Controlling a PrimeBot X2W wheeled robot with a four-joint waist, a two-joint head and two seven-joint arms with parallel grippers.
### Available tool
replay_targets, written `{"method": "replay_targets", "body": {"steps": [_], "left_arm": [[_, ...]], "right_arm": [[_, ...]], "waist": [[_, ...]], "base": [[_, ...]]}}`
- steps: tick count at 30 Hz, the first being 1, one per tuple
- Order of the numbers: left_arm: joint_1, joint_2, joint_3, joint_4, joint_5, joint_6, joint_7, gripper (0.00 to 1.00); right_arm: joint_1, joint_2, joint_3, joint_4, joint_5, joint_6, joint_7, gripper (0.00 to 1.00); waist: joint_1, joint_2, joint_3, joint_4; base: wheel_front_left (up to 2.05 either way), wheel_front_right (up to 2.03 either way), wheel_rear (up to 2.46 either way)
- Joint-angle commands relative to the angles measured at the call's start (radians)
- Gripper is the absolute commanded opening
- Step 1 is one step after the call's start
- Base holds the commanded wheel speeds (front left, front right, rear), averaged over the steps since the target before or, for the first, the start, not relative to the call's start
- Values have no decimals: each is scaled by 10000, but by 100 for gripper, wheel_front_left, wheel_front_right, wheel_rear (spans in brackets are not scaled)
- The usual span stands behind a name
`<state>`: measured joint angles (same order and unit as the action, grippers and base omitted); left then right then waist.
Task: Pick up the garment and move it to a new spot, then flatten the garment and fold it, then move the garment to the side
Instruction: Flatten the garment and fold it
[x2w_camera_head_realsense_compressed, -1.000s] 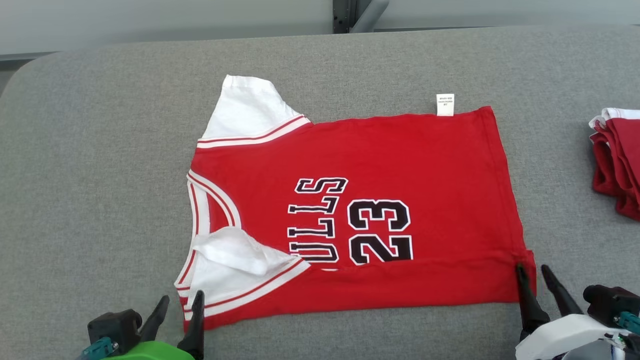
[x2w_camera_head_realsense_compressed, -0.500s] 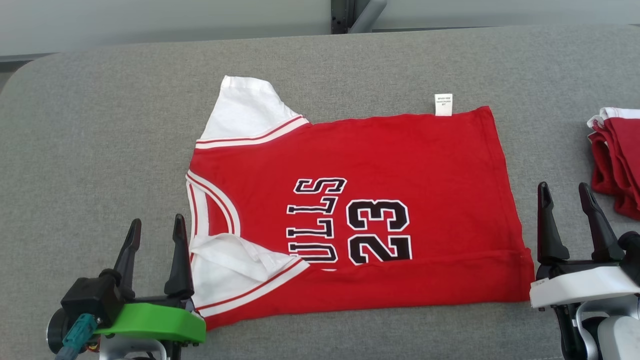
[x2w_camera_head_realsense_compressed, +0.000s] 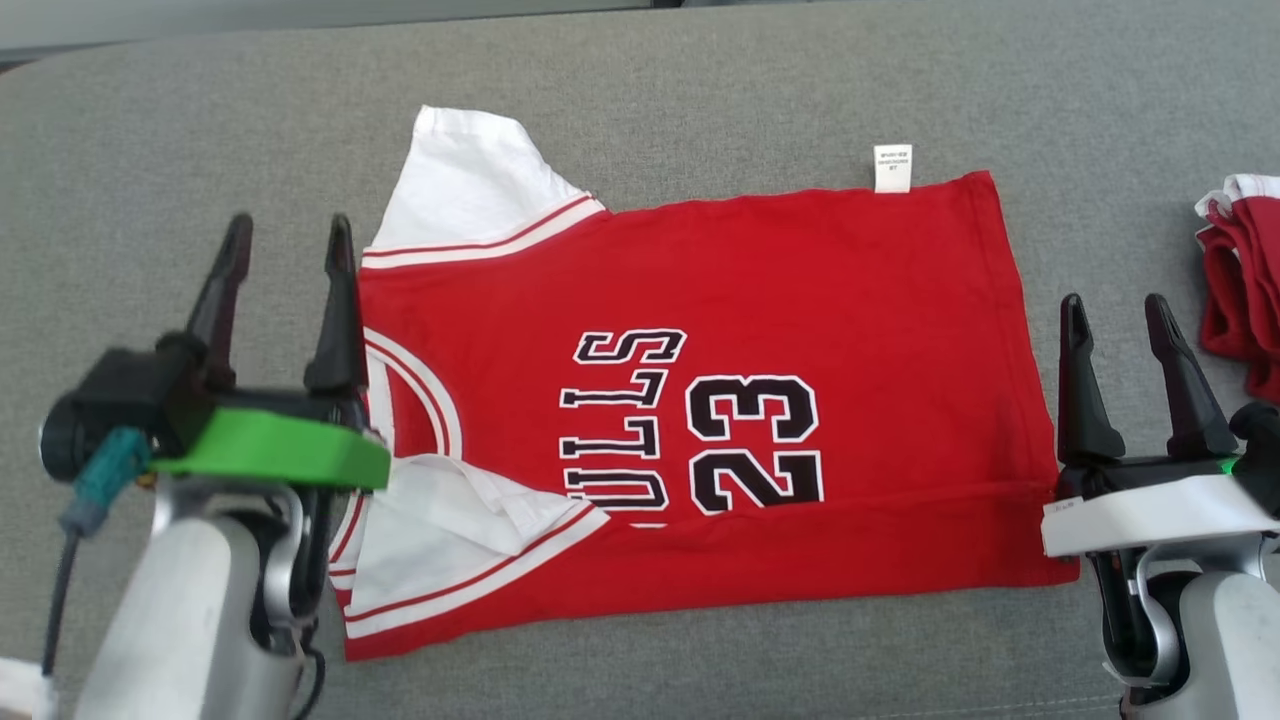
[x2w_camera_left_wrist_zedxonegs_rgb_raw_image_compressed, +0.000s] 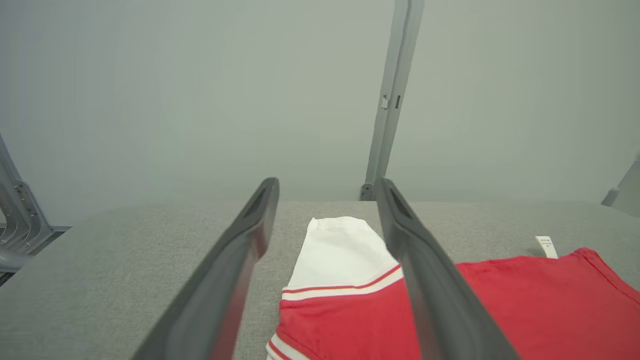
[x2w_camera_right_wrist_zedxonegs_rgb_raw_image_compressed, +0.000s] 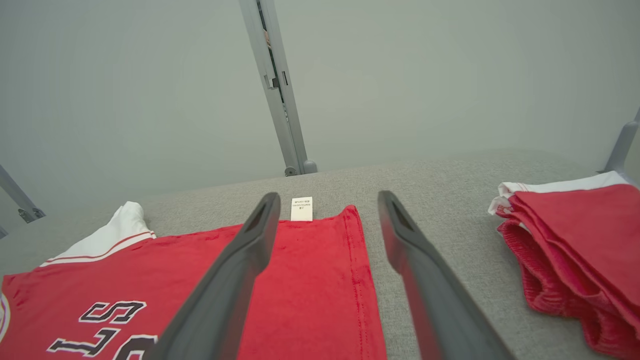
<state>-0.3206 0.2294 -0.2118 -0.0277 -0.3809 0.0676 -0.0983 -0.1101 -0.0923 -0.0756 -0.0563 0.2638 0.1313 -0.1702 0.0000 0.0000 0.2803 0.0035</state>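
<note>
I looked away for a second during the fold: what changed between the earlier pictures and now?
The left gripper and right gripper came off the near corners of the jersey, opened wide and lifted; they now stand beside its collar end and hem end. The head camera shifted a little too. The jersey stayed flat with its near edge folded over, and the red pile stayed put.

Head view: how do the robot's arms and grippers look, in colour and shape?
The left gripper has two long, dark, tapering fingers on a black block, above a green plate; a teal plug with a dark cable hangs beside its silver-grey forearm. The right gripper has the same fingers, a white plate and a silver-grey forearm.
</note>
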Motion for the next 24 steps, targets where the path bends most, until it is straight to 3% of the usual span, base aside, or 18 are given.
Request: {"method": "replay_targets", "body": {"steps": [1,12,24], "left_arm": [[-664,114,0,213,-77,-188,137,100],[-5130,377,-301,4286,-634,-1496,1586,100],[-7296,413,-579,8537,-990,-1877,1861,100]], "right_arm": [[-235,-53,30,8,97,-12,-57,100],[-1476,-132,531,602,336,-12,-388,100],[-2155,-216,1060,1250,611,-12,-678,100]], "waist": [[0,0,565,-262],[0,0,2146,-1027],[0,0,2851,-1467]], "base": [[0,0,0],[0,0,0],[0,0,0]]}}
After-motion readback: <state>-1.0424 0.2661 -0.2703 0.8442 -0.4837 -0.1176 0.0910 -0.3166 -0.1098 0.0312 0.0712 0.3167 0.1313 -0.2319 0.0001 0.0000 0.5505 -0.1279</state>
